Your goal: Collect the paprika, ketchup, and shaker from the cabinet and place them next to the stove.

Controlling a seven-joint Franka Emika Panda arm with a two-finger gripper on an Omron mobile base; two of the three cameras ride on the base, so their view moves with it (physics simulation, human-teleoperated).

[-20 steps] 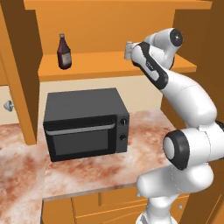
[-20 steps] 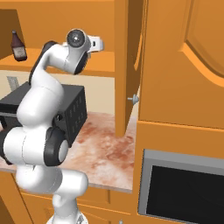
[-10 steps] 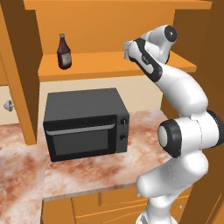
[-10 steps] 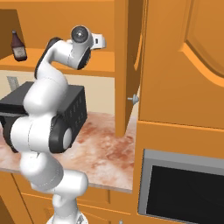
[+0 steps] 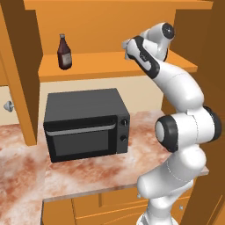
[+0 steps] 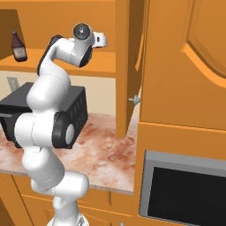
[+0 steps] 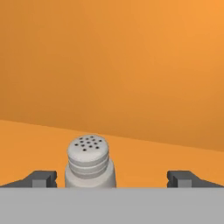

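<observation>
Up in the orange wooden cabinet (image 5: 110, 26), the white arm reaches onto the shelf; the slim dark ketchup bottle (image 5: 64, 52) stands far left. Closer in, the silvery perforated-top shaker (image 7: 89, 162) sits between wide-open jaws, nearer the left fingertip (image 7: 41, 178).

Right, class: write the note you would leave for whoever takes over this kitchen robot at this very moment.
Pincer: open, holding nothing, up at the cabinet shelf.
Shaker: upright on the shelf, between the two fingertips, nearer the left one in the hand view; not gripped.
Ketchup: upright on the same shelf, far to the left above the microwave.
Done: nothing is collected so far.
Left: grip the shaker, carry it to beside the stove, then fetch the ketchup and paprika.
</observation>
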